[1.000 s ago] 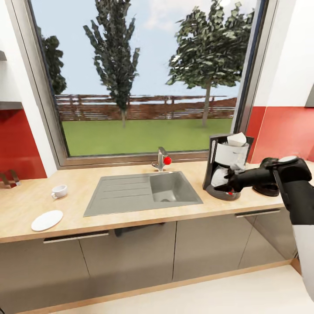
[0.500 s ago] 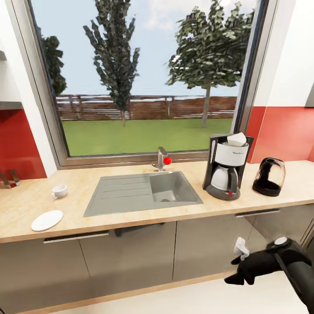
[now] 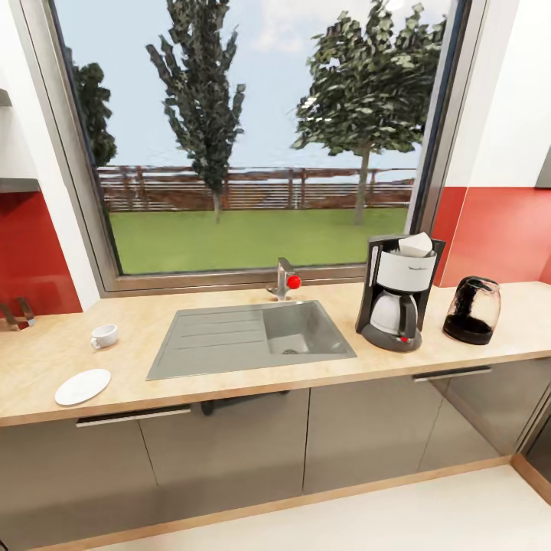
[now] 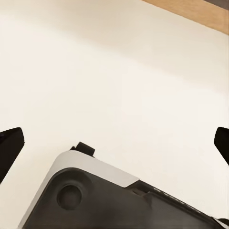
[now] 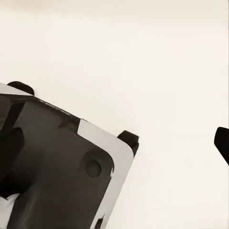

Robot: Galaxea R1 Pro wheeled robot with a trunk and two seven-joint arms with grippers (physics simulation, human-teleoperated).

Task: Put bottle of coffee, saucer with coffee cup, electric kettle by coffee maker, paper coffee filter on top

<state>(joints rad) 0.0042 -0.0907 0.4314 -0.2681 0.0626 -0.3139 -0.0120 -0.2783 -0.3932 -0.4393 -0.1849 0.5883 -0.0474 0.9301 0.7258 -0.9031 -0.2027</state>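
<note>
electric kettle (image 3: 472, 310) beside coffee maker (image 3: 398, 291) (grippers spread)

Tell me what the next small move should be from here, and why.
Probably bring the left arm up toward the saucer. The filter tops the coffee maker and the kettle stands beside it, but saucer and cup lie apart, across the sink.

A grey sink (image 3: 229, 340) with a red-knobbed faucet (image 3: 285, 280) sits below a wide window (image 3: 252, 138) showing trees.
</note>
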